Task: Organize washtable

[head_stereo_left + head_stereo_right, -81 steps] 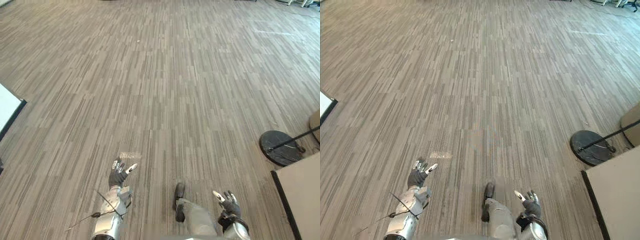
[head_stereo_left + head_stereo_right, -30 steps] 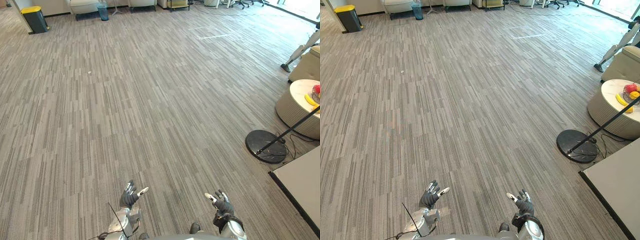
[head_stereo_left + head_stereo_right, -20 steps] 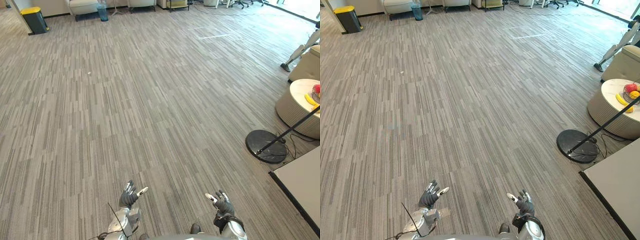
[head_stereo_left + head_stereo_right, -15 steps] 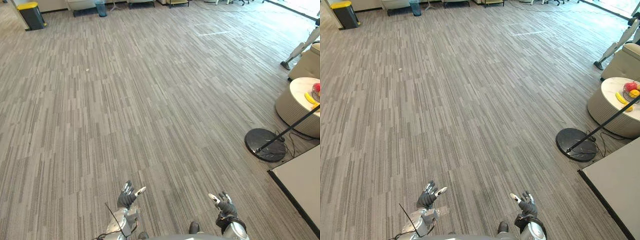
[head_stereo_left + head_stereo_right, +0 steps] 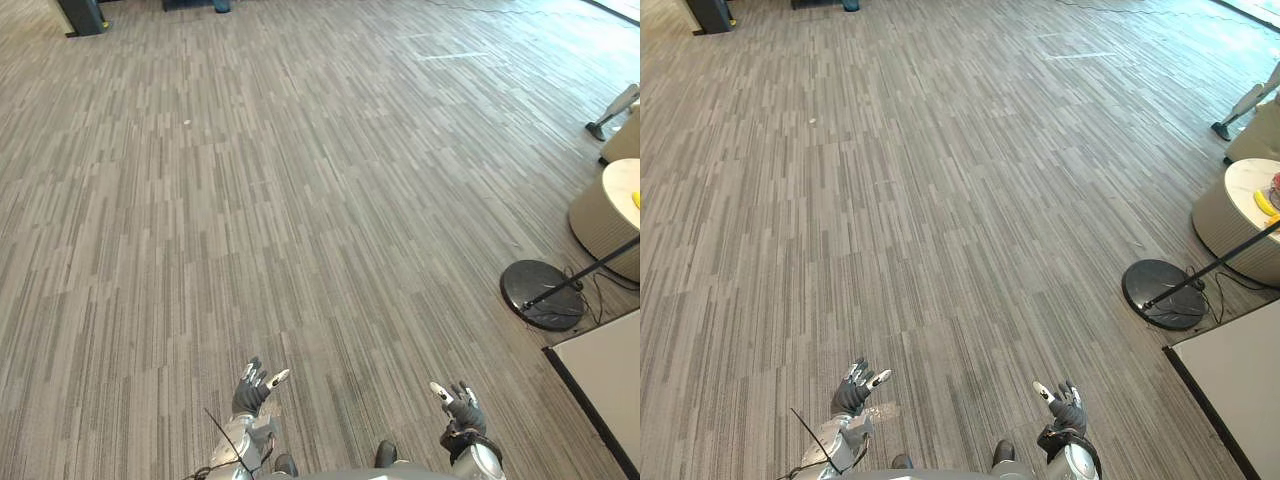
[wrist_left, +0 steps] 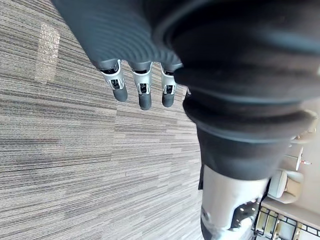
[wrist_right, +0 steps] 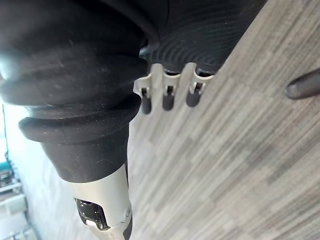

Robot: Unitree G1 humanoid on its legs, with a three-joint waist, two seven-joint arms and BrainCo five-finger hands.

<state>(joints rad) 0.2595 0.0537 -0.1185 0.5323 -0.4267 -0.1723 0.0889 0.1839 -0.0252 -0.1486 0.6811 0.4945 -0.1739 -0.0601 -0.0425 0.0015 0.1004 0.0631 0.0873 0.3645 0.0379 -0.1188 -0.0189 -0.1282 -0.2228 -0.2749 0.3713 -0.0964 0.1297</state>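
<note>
1. At the floor's right edge, a pale black-edged tabletop corner (image 5: 600, 385) shows; whether it is the washtable, and how tidy, cannot be judged.
2. Both the left hand (image 5: 250, 388) and right hand (image 5: 458, 410) hang spread, empty, over the grey striped carpet floor (image 5: 300, 200).

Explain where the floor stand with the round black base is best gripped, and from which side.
Probably the thin slanted pole, slim enough to wrap, not the flat base. Come from the open floor on the robot's left.
</note>
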